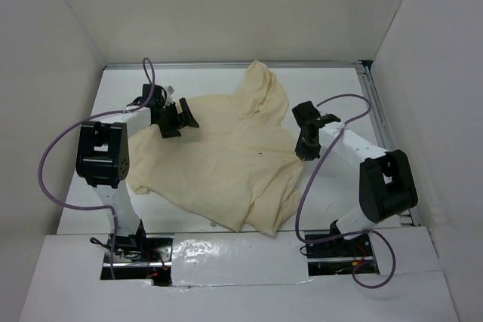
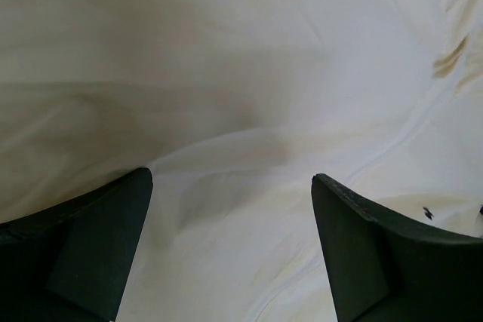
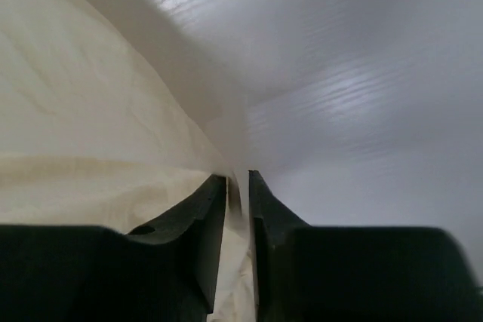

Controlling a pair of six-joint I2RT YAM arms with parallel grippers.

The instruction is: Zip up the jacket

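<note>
**Jacket (image 1: 226, 164) and grip points.** The jacket is a large cream garment. It lies crumpled and spread on the white table (image 1: 204, 81), between the left gripper (image 1: 177, 118) and the right gripper (image 1: 306, 145).

**Handling.** Its many shallow wrinkles suggest thin, soft, light cloth. It would likely drape, slide on the smooth table and bunch under any pull, with no stiffness to push against.

**Appearance.** One lobe, perhaps a hood or a sleeve, reaches beyond both sets of jaws. A folded corner lies on their near side. No zip teeth or slider can be made out in any view. A small dark speck (image 1: 260, 154) shows near the middle of the cloth.

**Left gripper.** The jaws are spread fully wide and hold nothing. Plain cloth lies directly below and ahead of them.

**Right gripper.** The jaws are drawn almost together, with a thin fold of the jacket's edge at their tips. Cloth lies to their left, and bare table to their right and ahead.

**Suggested hold.** A pinch at a hem or front edge is best, since a flat panel offers nothing to grip. One gripper would probably need to tension the cloth while the other works the slider, once it is found.
</note>
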